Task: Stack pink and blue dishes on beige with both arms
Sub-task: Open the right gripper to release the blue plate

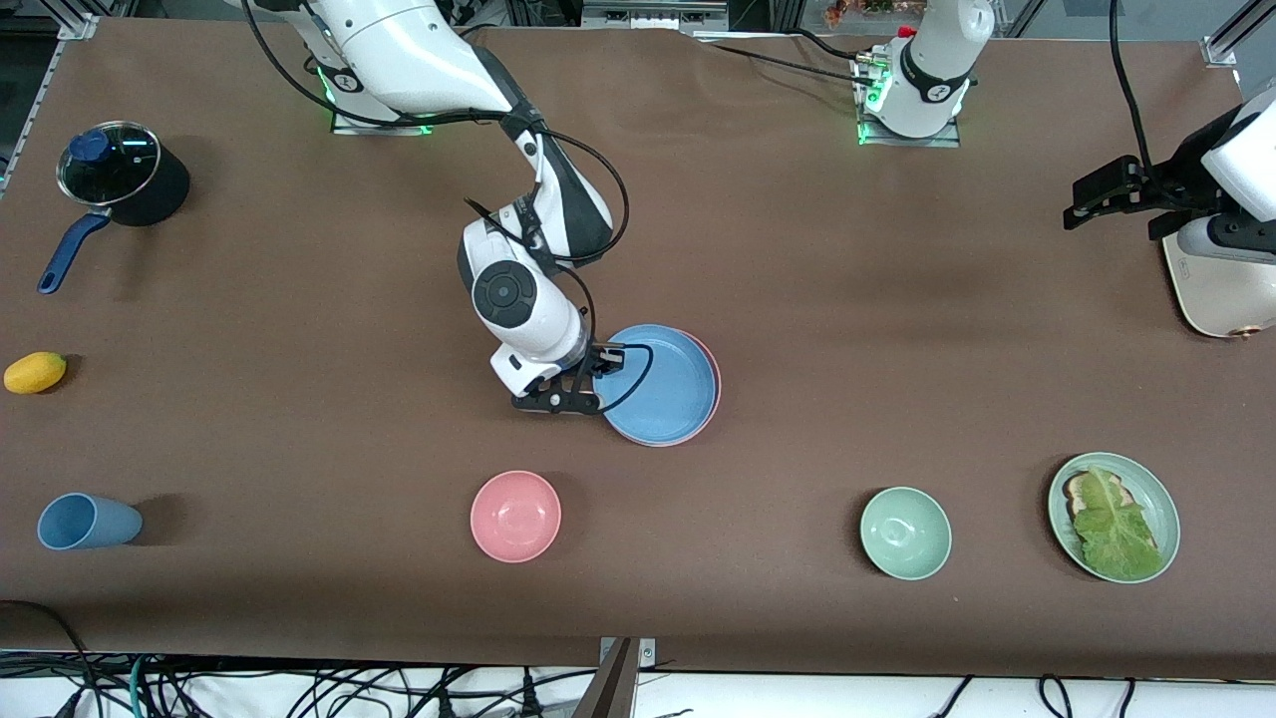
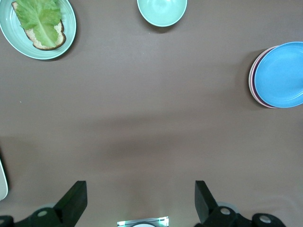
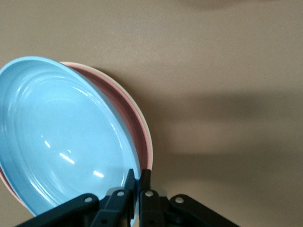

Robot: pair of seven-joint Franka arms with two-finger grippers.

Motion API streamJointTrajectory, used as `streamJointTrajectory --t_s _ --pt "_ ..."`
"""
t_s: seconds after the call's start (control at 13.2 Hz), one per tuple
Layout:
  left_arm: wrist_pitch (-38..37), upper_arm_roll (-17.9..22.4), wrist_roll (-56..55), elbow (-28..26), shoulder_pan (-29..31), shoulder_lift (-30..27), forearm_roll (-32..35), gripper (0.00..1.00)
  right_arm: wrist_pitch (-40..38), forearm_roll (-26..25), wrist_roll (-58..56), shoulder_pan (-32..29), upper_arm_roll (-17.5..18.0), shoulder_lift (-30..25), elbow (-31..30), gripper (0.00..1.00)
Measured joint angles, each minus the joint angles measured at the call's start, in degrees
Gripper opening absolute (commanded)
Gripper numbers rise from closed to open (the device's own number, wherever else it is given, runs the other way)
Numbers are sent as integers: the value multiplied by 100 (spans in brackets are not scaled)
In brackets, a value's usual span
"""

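Three plates make one stack near the middle of the brown table (image 1: 797,299): the blue plate (image 1: 663,384) on top, the pink plate (image 1: 712,384) showing as a thin crescent under it, and the beige plate (image 3: 144,124) seen only as a pale rim at the very bottom. The blue plate sits slightly off-centre on the other two. The right gripper (image 1: 590,382) is at the stack's edge toward the right arm's end of the table, its fingers pinched tight on the blue plate's rim.

Nearer the front camera than the stack lie a pink bowl (image 1: 515,516) and a green bowl (image 1: 905,533), and further toward the left arm's end from the green bowl, a green plate (image 1: 1162,504) carrying toast under lettuce (image 1: 1116,524). Well away from the stack toward the right arm's end are a blue cup (image 1: 88,522) on its side, a lemon (image 1: 35,372), and a dark pot (image 1: 125,179) with a glass lid and blue handle.

Far from the stack at the left arm's end, the left gripper (image 1: 1097,199) waits in the air with jaws spread wide, next to a white appliance (image 1: 1216,289). The table covering is matte and plain; cables hang below its front edge, and metal framing stands at its corners.
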Motion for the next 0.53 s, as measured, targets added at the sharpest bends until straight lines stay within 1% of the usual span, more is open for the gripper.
streamJointTrajectory --t_s 0.08,0.15,0.23,0.38,0.53 --pt "0 0 0 0 0 0 0 100 2 -5 0 30 -1 30 0 0" --pt "-1 0 0 0 0 0 0 100 5 -7 0 46 -1 56 0 46" --pt "-1 0 0 0 0 0 0 100 9 -8 0 52 -2 76 0 99" --pt "-2 2 0 0 0 0 0 100 10 -96 0 53 -14 89 0 100" --pt "-3 4 108 0 0 0 0 100 10 -317 0 53 -54 87 18 100"
